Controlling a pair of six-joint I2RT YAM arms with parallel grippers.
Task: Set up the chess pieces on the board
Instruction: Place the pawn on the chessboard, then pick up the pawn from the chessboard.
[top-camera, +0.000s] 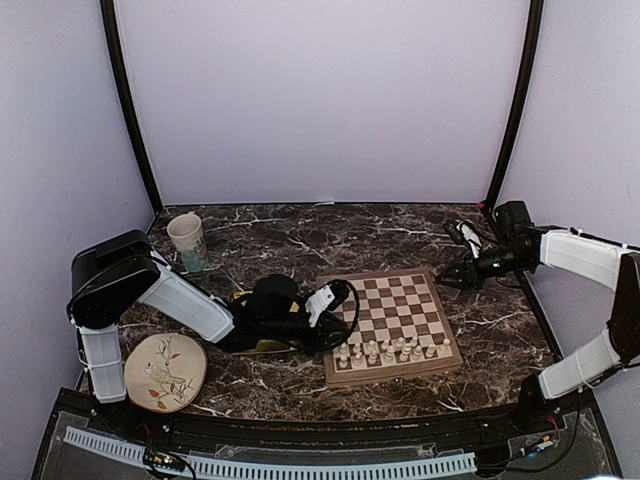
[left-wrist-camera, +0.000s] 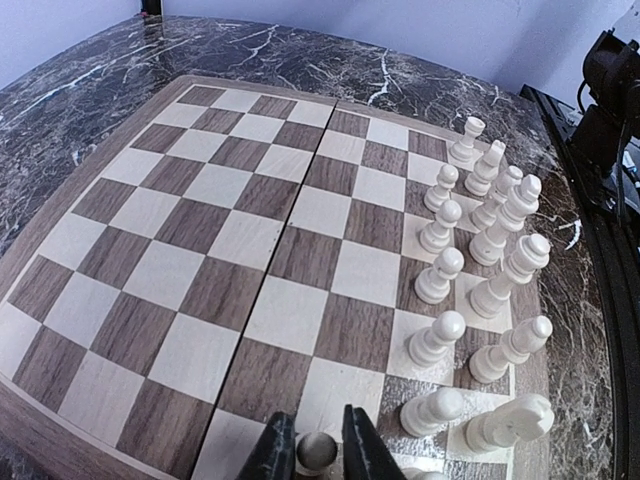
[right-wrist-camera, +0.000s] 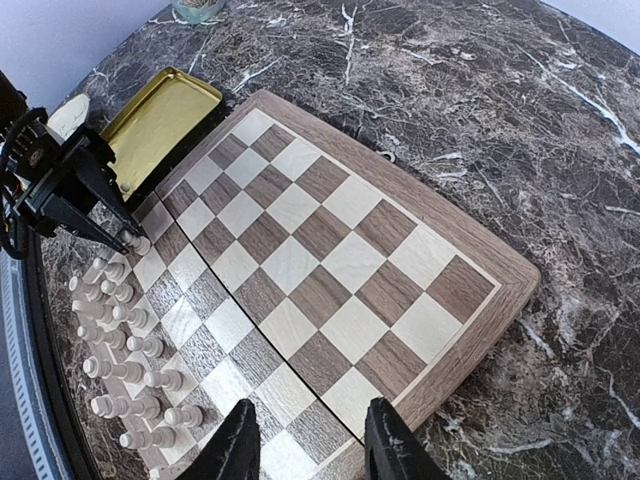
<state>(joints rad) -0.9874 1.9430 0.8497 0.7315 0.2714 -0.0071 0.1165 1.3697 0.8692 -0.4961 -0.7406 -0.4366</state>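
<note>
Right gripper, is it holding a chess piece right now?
No, the right gripper is open: nothing sits between its jaws, and only the board shows through the gap.

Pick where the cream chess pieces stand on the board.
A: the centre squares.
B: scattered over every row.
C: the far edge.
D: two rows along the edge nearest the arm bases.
D: the chess pieces line the near edge of the board; its other squares are bare.

Nothing readable is showing in any view: the board (top-camera: 400, 300) is carrying no letters or numbers along its frame, and the paper cup (top-camera: 187, 240) (its print too small to make out) is offering no legible wording.
</note>
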